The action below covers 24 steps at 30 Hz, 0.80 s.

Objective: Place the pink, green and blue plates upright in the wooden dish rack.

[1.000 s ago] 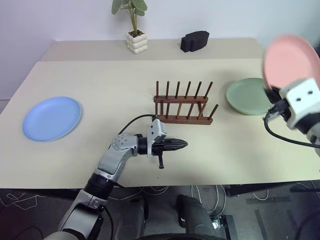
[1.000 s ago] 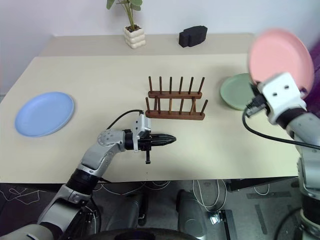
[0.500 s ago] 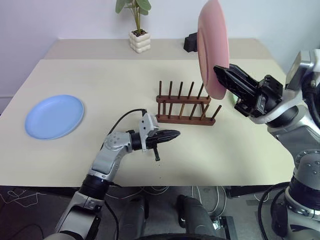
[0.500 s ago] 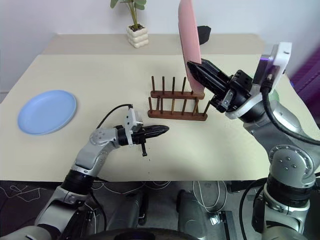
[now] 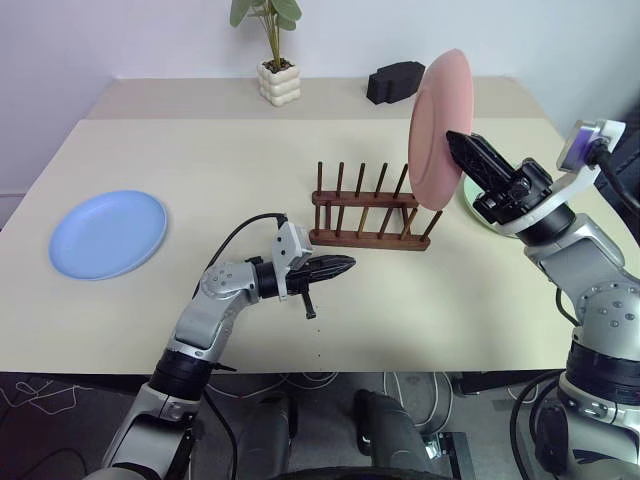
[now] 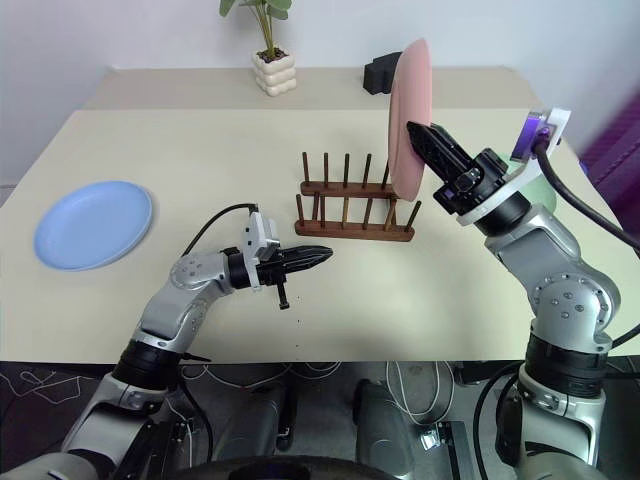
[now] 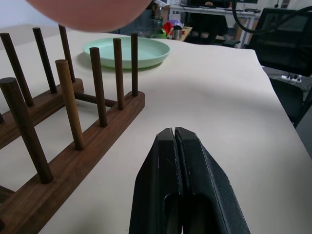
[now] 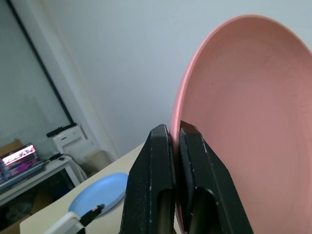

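Indoors, beige table (image 5: 200, 150); right end effector (image 6: 420, 140) grips pink plate (image 5: 437, 125), left end effector (image 5: 345, 265) closed.

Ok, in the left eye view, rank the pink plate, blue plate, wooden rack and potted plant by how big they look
1. Pink plate, held up nearer the camera, so its lead is unsure.
2. Blue plate and wooden rack, about alike.
3. Potted plant, farthest back.

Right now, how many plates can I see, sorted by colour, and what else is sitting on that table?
Pink plate: 1
Green plate: 1
Blue plate: 1
Wooden dish rack: 1
Potted plant: 1
Black object: 1
Total: 6
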Tool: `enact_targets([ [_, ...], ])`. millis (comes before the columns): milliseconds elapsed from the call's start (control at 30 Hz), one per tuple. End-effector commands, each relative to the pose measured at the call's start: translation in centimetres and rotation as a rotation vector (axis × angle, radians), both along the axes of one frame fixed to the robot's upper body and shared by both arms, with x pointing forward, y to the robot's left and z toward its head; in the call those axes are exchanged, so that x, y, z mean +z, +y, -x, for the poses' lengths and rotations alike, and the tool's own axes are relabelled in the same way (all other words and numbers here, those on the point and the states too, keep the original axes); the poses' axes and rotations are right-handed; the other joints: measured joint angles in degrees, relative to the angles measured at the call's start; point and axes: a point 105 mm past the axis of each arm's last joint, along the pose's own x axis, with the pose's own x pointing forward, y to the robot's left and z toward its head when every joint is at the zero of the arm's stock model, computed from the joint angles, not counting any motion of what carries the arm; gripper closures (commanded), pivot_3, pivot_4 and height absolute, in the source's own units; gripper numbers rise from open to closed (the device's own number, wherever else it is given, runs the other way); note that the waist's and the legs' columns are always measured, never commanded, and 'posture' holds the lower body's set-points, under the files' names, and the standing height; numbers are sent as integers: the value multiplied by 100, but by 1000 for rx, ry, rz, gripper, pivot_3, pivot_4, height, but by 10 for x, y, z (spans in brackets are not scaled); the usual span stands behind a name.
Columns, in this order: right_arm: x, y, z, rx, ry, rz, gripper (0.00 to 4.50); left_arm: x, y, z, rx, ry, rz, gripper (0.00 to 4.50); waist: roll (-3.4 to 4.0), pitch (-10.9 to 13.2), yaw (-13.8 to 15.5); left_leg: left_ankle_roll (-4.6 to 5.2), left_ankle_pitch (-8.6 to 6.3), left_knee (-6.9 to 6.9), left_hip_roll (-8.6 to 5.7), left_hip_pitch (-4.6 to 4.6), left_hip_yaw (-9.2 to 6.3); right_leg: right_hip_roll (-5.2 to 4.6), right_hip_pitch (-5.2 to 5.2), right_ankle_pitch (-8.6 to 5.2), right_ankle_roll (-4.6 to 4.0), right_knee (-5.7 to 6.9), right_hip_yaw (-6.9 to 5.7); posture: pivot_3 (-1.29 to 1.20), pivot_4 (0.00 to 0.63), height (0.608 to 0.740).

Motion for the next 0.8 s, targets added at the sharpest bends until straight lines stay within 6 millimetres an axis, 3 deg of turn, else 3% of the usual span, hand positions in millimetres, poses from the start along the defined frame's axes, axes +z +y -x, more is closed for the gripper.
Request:
enact_targets([
  [33, 7, -10, -3, -28, -24, -45, 4425, 14, 1, 3, -6, -35, 42, 4500, 0, 0, -2, 0, 0, 0, 0, 0, 1, 0, 0, 0, 0, 0, 0, 0, 150, 737],
  [367, 2, -22, -14, -40, 13, -131, 4425, 13, 2, 3, -5, -29, 36, 4500, 1, 0, -2, 0, 0, 0, 0, 0, 1, 1, 0, 0, 0, 0, 1, 0, 150, 737],
  [400, 1, -22, -15, -42, 17, -125, 3820, 13, 2, 3, -5, -29, 36, 4500, 1, 1, -1, 0, 0, 0, 0, 0, 1, 1, 0, 0, 0, 0, 1, 0, 150, 737],
  [500, -2, -22, -17, -45, 24, -121, 2664, 13, 1, 4, -5, -29, 37, 4500, 1, 1, -2, 0, 0, 0, 0, 0, 1, 1, 0, 0, 0, 0, 1, 0, 150, 737],
  [667, -1, -28, -19, -115, 8, -96, 143, 12, 0, 5, -7, -21, 42, 4500, 1, 0, -3, 0, 0, 0, 0, 0, 1, 1, 0, 0, 0, 0, 0, 0, 150, 737],
  [800, 8, -41, -17, -181, -35, -105, 143, 12, 0, 6, -7, -17, 43, 4500, 1, 0, 1, 0, 0, 0, 0, 0, 1, 1, -1, 0, 0, -1, 0, 0, 150, 737],
])
